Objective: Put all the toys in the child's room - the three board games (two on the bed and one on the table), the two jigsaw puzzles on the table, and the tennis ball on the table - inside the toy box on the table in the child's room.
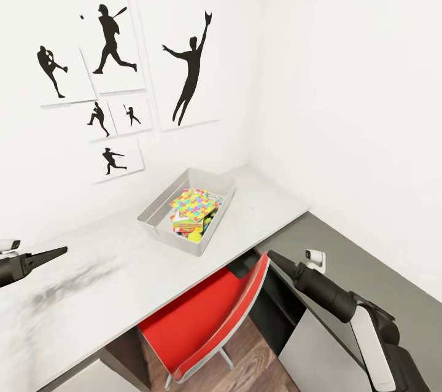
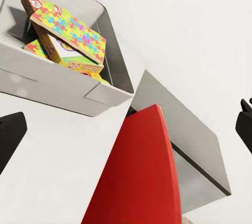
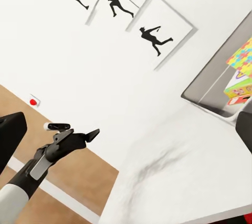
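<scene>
The grey toy box (image 1: 149, 218) stands on the white table (image 1: 123, 275) near the wall. A stack of colourful boxes lies in it, topped by a jigsaw-patterned box (image 1: 195, 203). A yellow-green patch (image 1: 195, 236) shows at the box's near end, too small to name. My left gripper (image 1: 58, 252) hovers open and empty over the table's left part, well short of the box. My right gripper (image 1: 274, 255) hangs open and empty by the table's front edge, beside the chair back. The left wrist view looks at the toy box (image 2: 47, 79) and the jigsaw-patterned box (image 2: 71, 29).
A red chair (image 1: 202, 318) is tucked under the table's front edge, between my arms. Framed baseball silhouettes (image 1: 190, 72) hang on the wall behind the table. The room's corner closes off the right of the table. Wood floor (image 1: 245, 367) lies below.
</scene>
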### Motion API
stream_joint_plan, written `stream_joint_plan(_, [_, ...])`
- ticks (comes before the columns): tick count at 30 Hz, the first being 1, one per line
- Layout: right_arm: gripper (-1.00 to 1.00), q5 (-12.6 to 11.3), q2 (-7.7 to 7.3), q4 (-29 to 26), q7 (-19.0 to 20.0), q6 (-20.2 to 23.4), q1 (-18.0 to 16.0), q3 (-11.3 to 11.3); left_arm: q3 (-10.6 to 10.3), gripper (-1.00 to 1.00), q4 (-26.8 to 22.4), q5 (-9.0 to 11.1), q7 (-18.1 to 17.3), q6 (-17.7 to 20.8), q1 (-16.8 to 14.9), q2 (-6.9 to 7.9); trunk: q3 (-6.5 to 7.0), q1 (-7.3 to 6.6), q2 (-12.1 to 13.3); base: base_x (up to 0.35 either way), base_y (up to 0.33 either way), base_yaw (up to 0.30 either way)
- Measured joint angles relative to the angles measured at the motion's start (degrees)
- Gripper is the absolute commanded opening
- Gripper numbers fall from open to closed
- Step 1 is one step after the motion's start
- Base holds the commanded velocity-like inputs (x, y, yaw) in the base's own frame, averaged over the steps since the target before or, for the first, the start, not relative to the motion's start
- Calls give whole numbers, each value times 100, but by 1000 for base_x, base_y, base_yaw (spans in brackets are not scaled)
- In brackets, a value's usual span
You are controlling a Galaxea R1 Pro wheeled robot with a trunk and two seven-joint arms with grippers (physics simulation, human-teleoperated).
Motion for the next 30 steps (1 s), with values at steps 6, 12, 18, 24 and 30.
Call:
stream_joint_plan(6, [100,32,0,8,2,0,0,-9,0,100,0,2,0,0,0,-1,0,0,0,0,0,0])
stream_joint_plan(12, [100,31,-1,2,11,0,0,-16,0,100,0,1,0,0,0,-2,0,0,0,0,0,0])
stream_joint_plan(18, [100,35,0,8,-2,0,0,-14,0,100,0,1,0,0,0,-2,1,0,0,-2,0,-3])
stream_joint_plan(24, [100,31,0,2,6,0,1,-14,0,100,1,0,0,0,-1,-2,32,1,-1,-76,0,-85])
stream_joint_plan(30, [100,30,0,5,11,-1,1,-14,-2,100,1,-2,0,0,-2,-1,80,3,0,-234,0,-160])
